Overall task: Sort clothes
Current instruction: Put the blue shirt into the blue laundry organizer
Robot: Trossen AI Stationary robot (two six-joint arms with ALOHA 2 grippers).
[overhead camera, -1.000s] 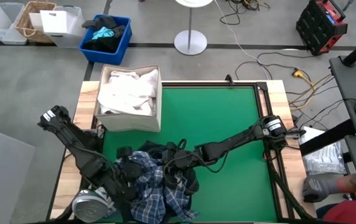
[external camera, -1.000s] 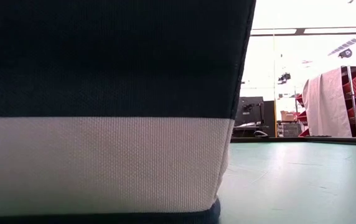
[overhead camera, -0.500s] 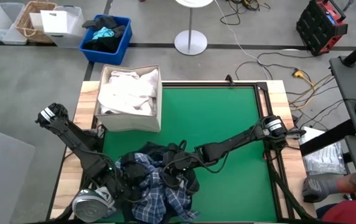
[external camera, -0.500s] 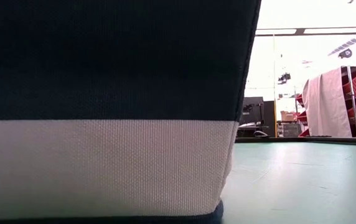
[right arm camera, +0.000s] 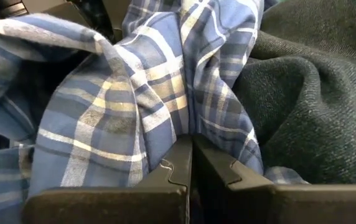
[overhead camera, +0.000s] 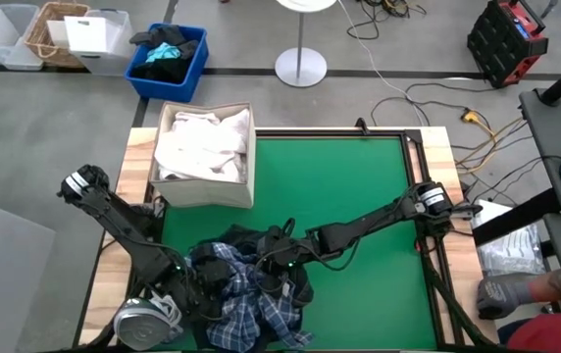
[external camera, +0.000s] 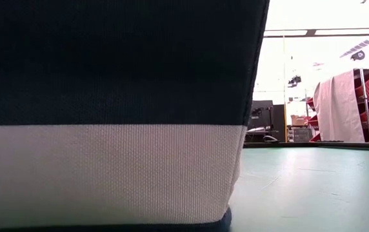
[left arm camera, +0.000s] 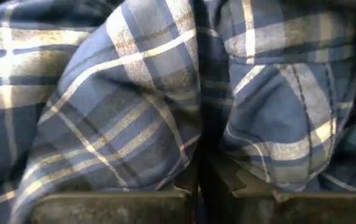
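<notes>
1. High view: the plaid shirt (overhead camera: 246,304) lies in a heap at about 7 o'clock on the green worktop (overhead camera: 359,196), with a dark piece (overhead camera: 261,240) partly under it.
2. The left end effector (left arm camera: 200,180) is pinched tight on a fold of the plaid shirt.
3. The right end effector (right arm camera: 190,165) is pinched on another fold, beside the dark piece.
4. The shirt looks soft, light and floppy. It will likely sag and stretch when lifted.
5. Holding a thick fold looks best; a thin edge may slip out.
6. White shirts (overhead camera: 197,147) fill the box (overhead camera: 207,196) at 11 o'clock.
</notes>
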